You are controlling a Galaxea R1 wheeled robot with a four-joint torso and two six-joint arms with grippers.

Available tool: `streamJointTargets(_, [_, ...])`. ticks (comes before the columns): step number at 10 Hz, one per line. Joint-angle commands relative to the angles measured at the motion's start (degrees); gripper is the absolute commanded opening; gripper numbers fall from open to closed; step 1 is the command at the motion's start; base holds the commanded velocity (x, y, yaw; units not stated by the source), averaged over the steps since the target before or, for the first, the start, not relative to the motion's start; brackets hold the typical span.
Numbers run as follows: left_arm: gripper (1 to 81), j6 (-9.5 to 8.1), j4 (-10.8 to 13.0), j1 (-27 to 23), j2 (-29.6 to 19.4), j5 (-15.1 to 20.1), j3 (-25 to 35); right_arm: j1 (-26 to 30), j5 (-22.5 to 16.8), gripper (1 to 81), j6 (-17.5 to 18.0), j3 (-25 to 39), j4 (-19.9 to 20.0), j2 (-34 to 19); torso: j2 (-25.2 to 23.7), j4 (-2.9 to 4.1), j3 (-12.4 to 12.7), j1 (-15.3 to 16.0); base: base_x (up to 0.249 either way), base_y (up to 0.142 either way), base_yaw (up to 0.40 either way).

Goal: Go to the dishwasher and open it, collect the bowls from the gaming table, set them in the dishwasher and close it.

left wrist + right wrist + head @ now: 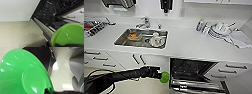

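Note:
The dishwasher stands open under the white counter, its door folded down and its inside dark. My left arm reaches in from the left, and the left gripper is shut on a bright green bowl just left of the door's edge. In the left wrist view this bowl sits close before the dishwasher's rack. The right wrist view has a second green bowl, seen from its inside above the pale floor, with a dark finger over its rim. The gaming table is out of view.
A steel sink holding dishes is set in the counter, with a tap behind it. Stacked plates and a bottle stand at the right. White drawers flank the dishwasher. Grey robot body is near the right gripper.

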Motion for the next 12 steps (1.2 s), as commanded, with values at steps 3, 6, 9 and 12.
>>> streamJointTargets(3, [1.0,-0.23,-0.8,-12.2,12.2,-0.5,-8.7,1.3,-4.8,1.0,-0.2,0.5,-0.7,-1.8,0.0,0.0,0.0,0.0,0.0,0.0,0.0])
streamJointTargets(6, [1.0,-0.23,-0.7,-14.1,18.4,-0.4,-10.4,1.7,-5.0,1.0,-0.2,0.4,-0.7,-1.3,0.0,0.0,0.0,0.0,0.0,0.0,0.0])
streamJointTargets(9, [1.0,-0.49,-0.8,-16.8,25.7,-0.1,-11.3,1.9,-4.9,1.0,-0.2,0.0,-0.7,-0.7,0.0,0.0,-0.1,0.0,0.0,0.0,0.0])
streamJointTargets(12, [1.0,-0.58,-0.9,-17.6,29.1,-0.1,-12.2,1.8,-4.9,1.0,-0.2,-0.6,-0.7,-0.2,0.0,0.0,-0.1,0.0,0.0,0.0,0.0])
